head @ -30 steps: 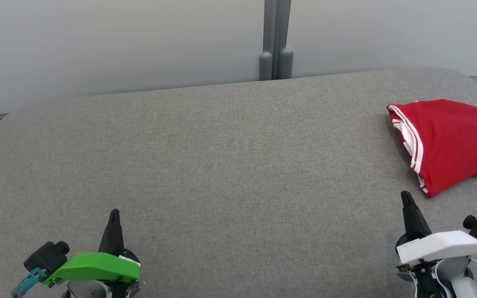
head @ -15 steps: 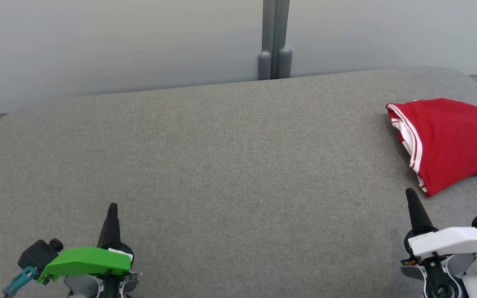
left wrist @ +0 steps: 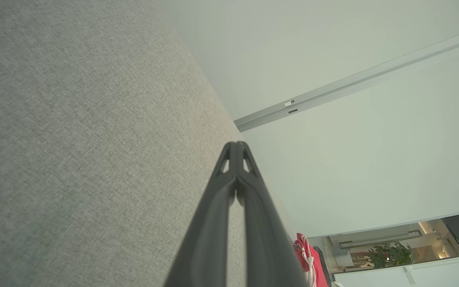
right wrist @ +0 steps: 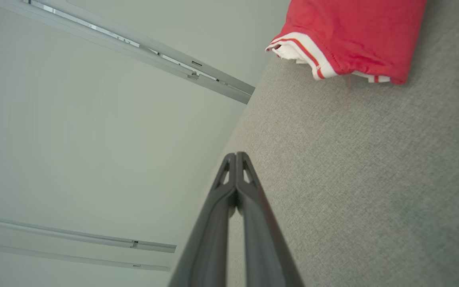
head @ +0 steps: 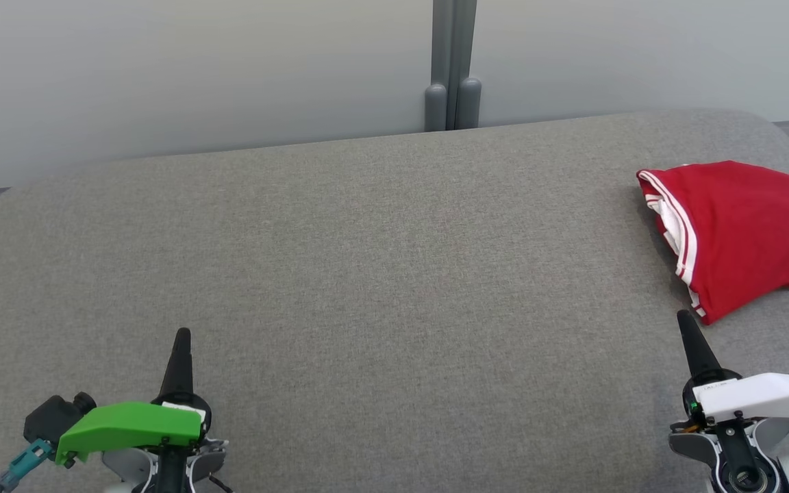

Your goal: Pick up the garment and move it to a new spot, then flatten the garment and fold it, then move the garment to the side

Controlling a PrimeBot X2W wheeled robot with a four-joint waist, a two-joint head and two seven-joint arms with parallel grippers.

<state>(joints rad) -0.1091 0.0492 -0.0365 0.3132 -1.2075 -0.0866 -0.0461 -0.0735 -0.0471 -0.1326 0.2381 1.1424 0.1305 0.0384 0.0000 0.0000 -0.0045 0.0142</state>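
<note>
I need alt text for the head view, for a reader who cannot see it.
A red garment with white trim lies at the right edge of a grey padded surface. The left pincer and the right pincer, both shut and empty, show at the lower corners.

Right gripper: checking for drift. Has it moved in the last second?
Yes. The right gripper has edged rightward, its tip now closer to the near corner of the red garment, which stays put.
</note>
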